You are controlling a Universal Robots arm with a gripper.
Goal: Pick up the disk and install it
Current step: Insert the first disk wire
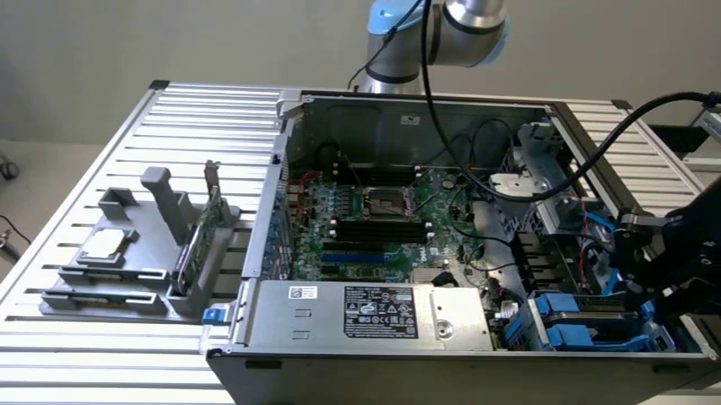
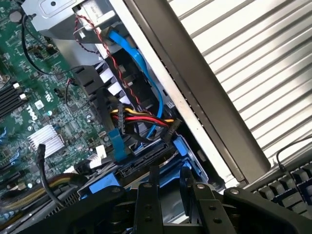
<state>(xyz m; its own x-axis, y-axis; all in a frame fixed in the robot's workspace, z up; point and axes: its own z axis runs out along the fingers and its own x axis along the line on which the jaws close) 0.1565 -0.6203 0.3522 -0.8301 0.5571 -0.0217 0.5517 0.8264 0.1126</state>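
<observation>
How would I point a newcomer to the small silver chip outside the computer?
Start at the open grey computer case on the slatted aluminium table; to the exterior view's left stands a grey plastic rack. The small square silver chip lies flat on it, unlike the thin green circuit card standing on edge nearer the case.

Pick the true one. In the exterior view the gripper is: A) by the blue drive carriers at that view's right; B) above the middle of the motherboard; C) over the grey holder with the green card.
A: the gripper hangs beside the blue drive carriers at the exterior view's right.
</observation>
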